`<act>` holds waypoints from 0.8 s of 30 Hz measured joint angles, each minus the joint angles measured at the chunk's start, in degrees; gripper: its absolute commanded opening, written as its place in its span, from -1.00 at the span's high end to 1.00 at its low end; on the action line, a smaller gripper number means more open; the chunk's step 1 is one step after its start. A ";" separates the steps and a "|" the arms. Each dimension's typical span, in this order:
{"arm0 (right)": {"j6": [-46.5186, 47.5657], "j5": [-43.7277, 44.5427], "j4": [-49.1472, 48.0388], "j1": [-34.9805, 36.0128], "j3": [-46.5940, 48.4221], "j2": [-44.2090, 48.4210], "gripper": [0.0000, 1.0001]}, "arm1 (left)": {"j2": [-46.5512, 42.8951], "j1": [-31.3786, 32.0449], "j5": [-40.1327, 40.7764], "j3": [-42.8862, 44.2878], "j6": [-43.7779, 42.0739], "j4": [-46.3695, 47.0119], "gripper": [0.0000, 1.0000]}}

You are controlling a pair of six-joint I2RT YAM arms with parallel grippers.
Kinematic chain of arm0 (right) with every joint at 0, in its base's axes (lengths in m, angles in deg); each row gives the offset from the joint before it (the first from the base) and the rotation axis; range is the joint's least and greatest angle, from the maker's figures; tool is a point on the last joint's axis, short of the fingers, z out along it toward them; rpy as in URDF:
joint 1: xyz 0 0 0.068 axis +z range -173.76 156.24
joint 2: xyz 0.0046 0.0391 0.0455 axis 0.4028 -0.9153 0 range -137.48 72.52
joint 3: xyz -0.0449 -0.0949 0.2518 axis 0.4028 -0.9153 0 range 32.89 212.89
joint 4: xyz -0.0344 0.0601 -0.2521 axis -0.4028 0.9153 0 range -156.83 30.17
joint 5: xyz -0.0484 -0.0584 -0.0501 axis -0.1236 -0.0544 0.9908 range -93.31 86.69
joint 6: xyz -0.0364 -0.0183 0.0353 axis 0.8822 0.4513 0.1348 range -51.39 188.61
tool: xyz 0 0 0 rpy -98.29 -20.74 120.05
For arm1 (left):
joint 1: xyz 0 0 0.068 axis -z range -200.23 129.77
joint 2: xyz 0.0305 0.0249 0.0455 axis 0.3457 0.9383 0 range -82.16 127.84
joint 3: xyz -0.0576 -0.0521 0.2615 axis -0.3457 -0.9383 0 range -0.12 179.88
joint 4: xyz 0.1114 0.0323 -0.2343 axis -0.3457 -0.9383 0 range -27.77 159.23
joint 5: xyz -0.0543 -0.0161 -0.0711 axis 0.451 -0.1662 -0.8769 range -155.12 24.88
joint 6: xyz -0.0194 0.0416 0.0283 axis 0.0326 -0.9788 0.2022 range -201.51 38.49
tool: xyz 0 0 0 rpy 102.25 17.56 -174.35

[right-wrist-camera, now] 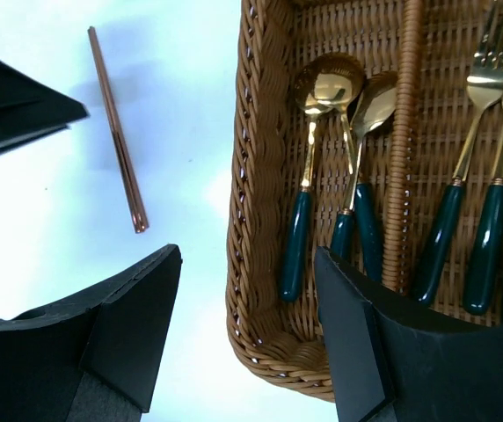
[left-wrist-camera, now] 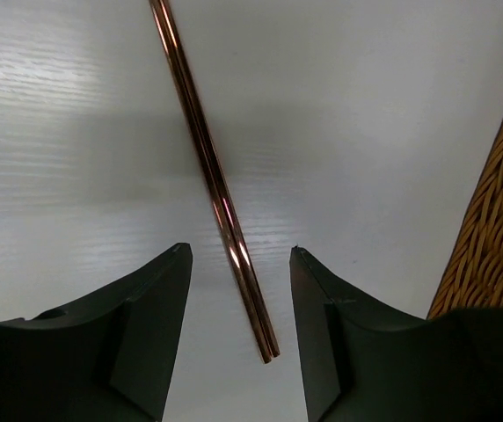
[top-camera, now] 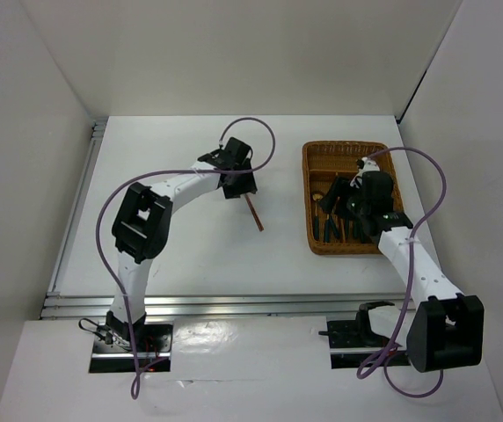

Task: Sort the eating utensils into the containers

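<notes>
Left gripper [left-wrist-camera: 240,253], jaws wide, straddles the two chopsticks [left-wrist-camera: 202,141] on the table [left-wrist-camera: 76,132] left of the wicker tray [right-wrist-camera: 250,158]; right gripper [right-wrist-camera: 249,253] wide, empty. A skewed close may catch only one stick

Below me lies a white table [top-camera: 190,255], plain and matte. White walls [top-camera: 234,53] close it in on the left, far and right. A silver metal rail [top-camera: 234,305] runs along its near edge, and a second rail [top-camera: 74,207] runs along its left edge.

Chopsticks [right-wrist-camera: 120,149] lie left of tray [right-wrist-camera: 253,193] (spoons [right-wrist-camera: 326,88] inside).
</notes>
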 measured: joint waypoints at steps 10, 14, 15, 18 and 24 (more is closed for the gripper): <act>-0.37 -1.68 -1.60 0.00 -2.03 0.00 -0.40 | 3.56 2.14 1.36 1.81 2.23 -2.34 0.10; -0.37 -1.97 -2.21 0.00 -2.12 0.02 -0.40 | 4.13 2.29 2.21 3.15 2.67 -3.04 0.17; -0.39 -2.08 -2.36 0.00 -2.12 0.02 -0.40 | 4.15 2.32 2.32 3.19 2.71 -3.04 0.21; -0.42 -2.16 -2.71 0.00 -2.12 0.02 -0.40 | 4.96 2.36 2.75 4.17 2.73 -3.93 0.34; -0.42 -2.54 -2.97 0.00 -2.14 0.02 -0.40 | 7.48 2.43 3.58 5.25 2.82 -5.07 0.37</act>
